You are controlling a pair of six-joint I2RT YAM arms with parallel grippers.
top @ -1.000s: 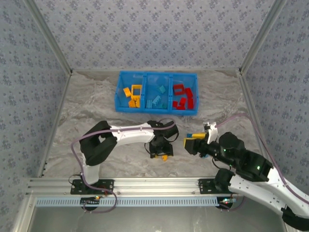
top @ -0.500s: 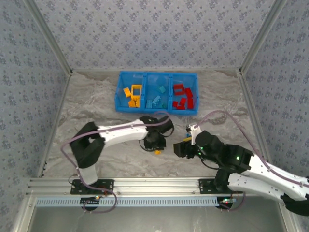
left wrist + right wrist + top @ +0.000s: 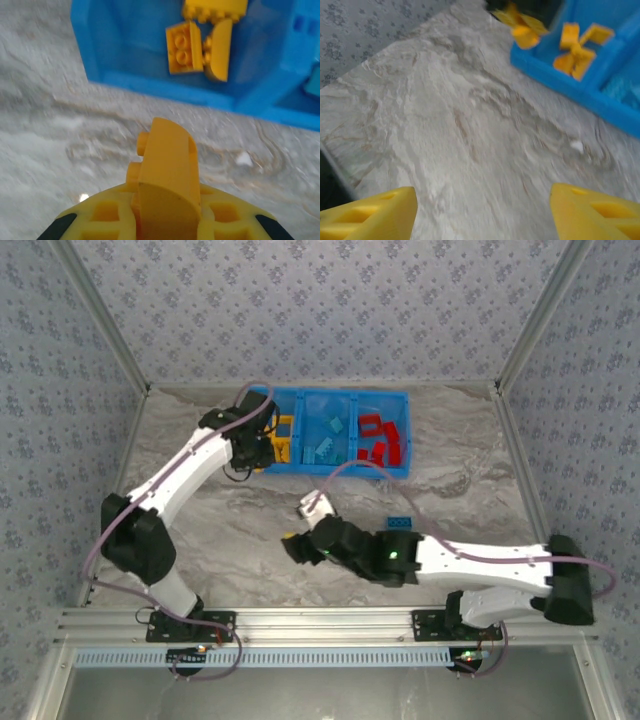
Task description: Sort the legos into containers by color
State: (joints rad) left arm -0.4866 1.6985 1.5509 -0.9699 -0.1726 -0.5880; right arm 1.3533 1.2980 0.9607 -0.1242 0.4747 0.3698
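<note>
One brick on the move: the left tool point(image 3: 167, 212) was low over mid-bench a second ago. It now hangs just beside the bin's left end, clamped on a yellow brick point(image 3: 167, 170).
Right tool point(image 3: 480, 210): swung across to mid-bench, tips apart, nothing between them.
Meaning for the sort: the yellow brick looks close to release into the yellow compartment. One blue brick point(image 3: 400, 523) still lies loose on the bench point(image 3: 200, 530).
Bin point(image 3: 325, 469): glossy blue plastic with three compartments, yellow at left, light blue in the middle, red at right.
Shape of the yellow brick: hard plastic, rounded top, studs on one side.
Bench surface: marbled grey, matte.
</note>
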